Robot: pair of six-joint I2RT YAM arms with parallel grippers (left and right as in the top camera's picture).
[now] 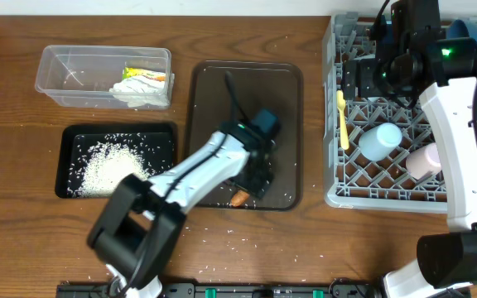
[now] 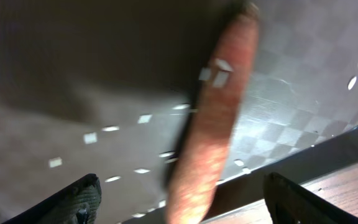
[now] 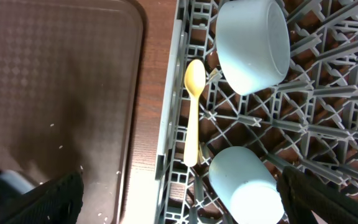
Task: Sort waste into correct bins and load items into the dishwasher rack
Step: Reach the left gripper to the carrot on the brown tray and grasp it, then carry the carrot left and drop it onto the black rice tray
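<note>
Two bins sat toward the counter's left edge. At the far left corner, the clear tub (image 1: 65,70) held the yellow-green wrapper (image 1: 146,75) and the crumpled tissue (image 1: 139,93). Nearer the front edge, the black tray (image 1: 164,149) carried a heap of rice (image 1: 106,172), and stray grains (image 1: 222,247) dotted the wood by the front edge.

At the counter's middle lay the brown serving tray (image 1: 222,91). The left gripper (image 2: 182,198) hung low over its front edge, jaws spread wide. The carrot stick (image 2: 213,124) lay on the tray between the fingers (image 2: 79,196), touched by neither, with a few white grains on it.

Along the right edge stood the dishwasher rack (image 1: 338,186). The yellow spoon (image 3: 194,106) lay at its left side, with the bowl (image 3: 253,43) and the light blue cup (image 3: 244,186) just beside it and the pink cup (image 1: 425,159) further right. The right gripper (image 3: 179,186) hung above the rack's left rim, jaws wide apart and empty.
</note>
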